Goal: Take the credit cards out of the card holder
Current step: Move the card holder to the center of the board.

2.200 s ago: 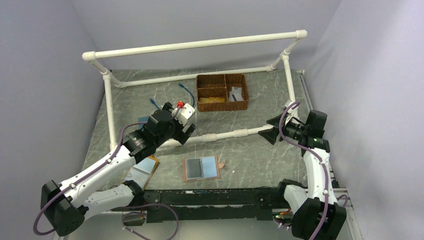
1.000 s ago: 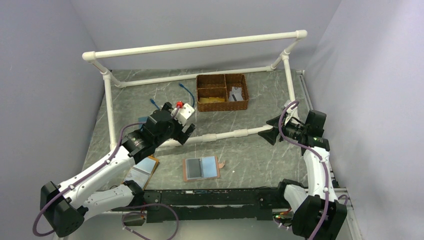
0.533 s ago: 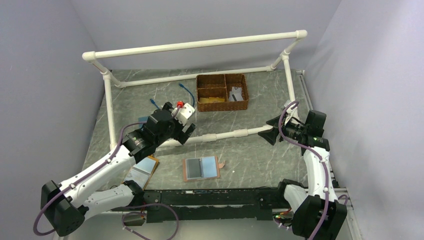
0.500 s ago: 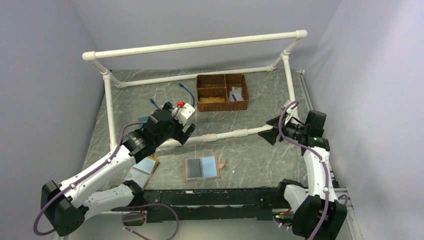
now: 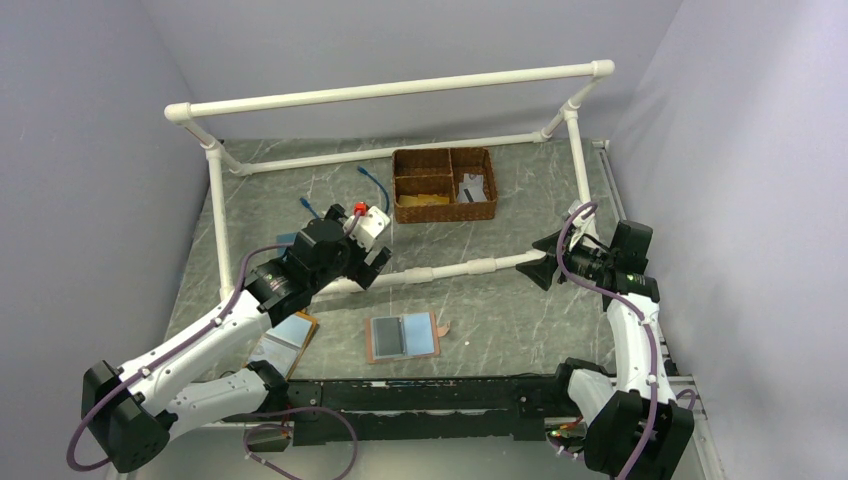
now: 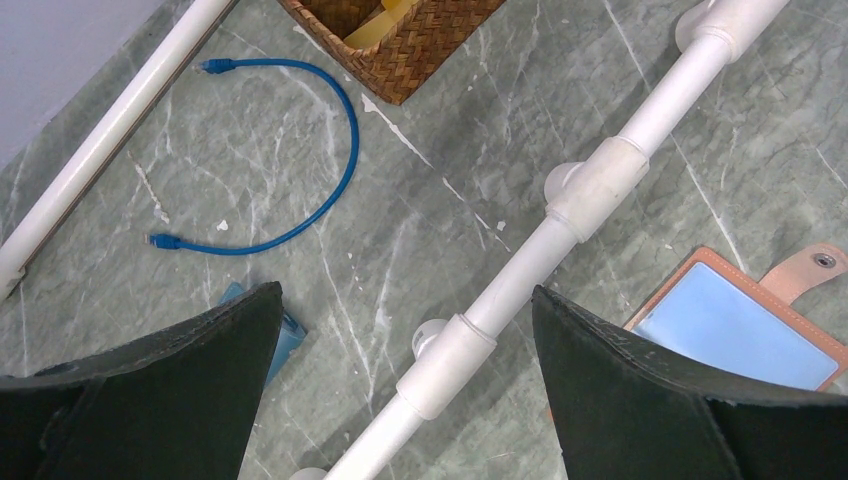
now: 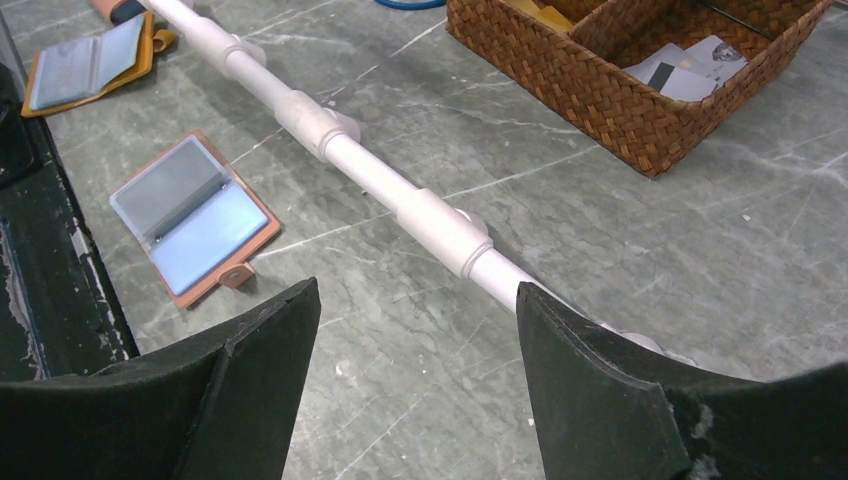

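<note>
The card holder (image 5: 403,336) lies open and flat near the table's front edge, reddish-brown with grey-blue pockets facing up. It also shows in the left wrist view (image 6: 725,322) and the right wrist view (image 7: 195,215). No card shows in its pockets. Yellowish-tan cards (image 5: 425,198) lie in the wicker basket (image 5: 489,186), and show in the wrist views too (image 6: 384,12) (image 7: 540,10). My left gripper (image 5: 374,263) (image 6: 405,295) is open and empty above the low white pipe. My right gripper (image 5: 543,269) (image 7: 417,290) is open and empty, to the right of the holder.
A white pipe frame surrounds the work area; its low front bar (image 5: 450,271) runs between both grippers, behind the holder. A second, orange-rimmed open card holder lies front left. A blue cable (image 6: 300,200) and a small blue block (image 6: 285,335) lie at the left.
</note>
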Motion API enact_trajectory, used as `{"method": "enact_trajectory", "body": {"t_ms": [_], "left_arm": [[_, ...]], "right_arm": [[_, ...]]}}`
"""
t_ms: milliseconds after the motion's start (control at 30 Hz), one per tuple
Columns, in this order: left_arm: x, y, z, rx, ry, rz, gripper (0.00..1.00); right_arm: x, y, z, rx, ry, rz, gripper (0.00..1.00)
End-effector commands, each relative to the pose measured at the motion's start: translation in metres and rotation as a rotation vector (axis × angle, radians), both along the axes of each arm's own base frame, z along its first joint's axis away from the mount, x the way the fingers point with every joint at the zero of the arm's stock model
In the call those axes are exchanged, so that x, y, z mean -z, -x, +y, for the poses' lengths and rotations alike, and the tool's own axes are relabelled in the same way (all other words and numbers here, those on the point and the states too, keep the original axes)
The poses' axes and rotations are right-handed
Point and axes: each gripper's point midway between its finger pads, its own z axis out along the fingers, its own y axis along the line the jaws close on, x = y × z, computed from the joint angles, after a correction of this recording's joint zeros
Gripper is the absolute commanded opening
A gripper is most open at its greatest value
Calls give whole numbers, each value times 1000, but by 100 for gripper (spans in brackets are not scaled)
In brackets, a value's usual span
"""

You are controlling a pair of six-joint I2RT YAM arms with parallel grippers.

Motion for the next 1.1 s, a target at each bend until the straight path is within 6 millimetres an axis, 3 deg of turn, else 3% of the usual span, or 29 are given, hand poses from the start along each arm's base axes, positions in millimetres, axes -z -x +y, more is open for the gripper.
{"method": "enact_trajectory", "body": {"t_ms": [0, 367, 1067], "left_arm": [[-27, -2, -7, 7, 79, -38, 99], [-26, -2, -8, 11, 81, -31, 99], [-18, 8, -30, 74, 154, 98, 99]], "right_arm": [[-19, -5, -1, -19, 19, -73, 75], [-21, -5, -2, -21, 27, -73, 75], [-17, 1, 1, -52, 53, -35, 75]]}}
